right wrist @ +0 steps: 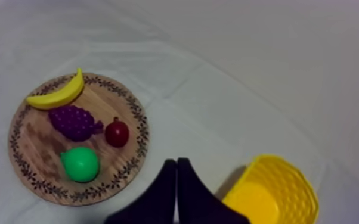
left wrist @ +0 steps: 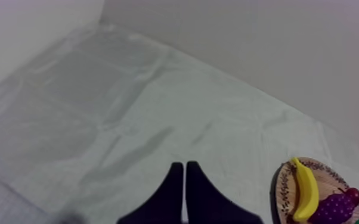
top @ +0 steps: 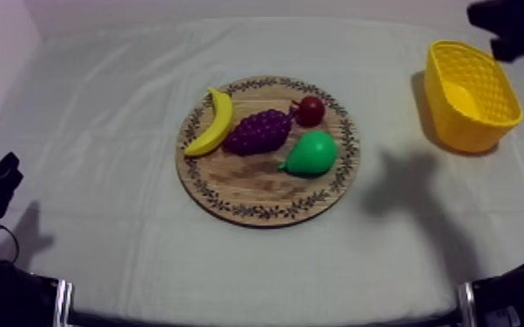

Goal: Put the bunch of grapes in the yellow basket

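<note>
one board [top: 231,187] with one banana [top: 213,122], one bunch of grapes [top: 258,131], one small red fruit [top: 310,110], one pear [top: 310,154]; one basket [top: 493,84]. left gripper [left wrist: 185,168], right gripper [right wrist: 176,164]: pressed together, empty.

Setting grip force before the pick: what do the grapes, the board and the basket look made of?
The bunch of grapes: probably moulded plastic, purple, one bumpy piece with a dull sheen. The wooden board: wood, going by its brown grain, with a dark rim pattern that looks printed. The yellow basket: likely plastic, an even bright yellow, with moulded lattice walls.
</note>
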Controlling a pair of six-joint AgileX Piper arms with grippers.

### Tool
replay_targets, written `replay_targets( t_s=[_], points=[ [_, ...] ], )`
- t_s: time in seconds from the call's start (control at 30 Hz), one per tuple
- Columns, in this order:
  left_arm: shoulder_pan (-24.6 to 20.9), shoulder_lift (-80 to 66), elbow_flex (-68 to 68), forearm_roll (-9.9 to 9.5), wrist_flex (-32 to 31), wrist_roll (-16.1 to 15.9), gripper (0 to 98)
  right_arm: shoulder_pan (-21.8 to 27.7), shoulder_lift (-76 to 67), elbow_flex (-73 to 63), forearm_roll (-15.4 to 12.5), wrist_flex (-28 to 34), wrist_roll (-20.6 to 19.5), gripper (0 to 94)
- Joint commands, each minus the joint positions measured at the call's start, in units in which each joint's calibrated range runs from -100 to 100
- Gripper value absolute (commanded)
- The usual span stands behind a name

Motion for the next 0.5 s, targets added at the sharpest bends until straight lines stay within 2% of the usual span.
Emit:
replay_targets(
  t_s=[0.0,0.3,0.47],
  points=[
    [-0.02,0.05,0.0,0.0,-0.01,-0.02,0.1,-1.2,9.44,-12.65,-0.81,4.02,3.0,0.5],
    [-0.02,0.05,0.0,0.0,-0.01,-0.01,0.1,-5.38,23.86,-28.64,-2.81,15.97,9.46,0.5],
    [-0.02,0.05,0.0,0.0,-0.01,-0.01,0.1,-8.11,29.57,-34.9,-2.67,23.0,12.46,0.5]
  ],
)
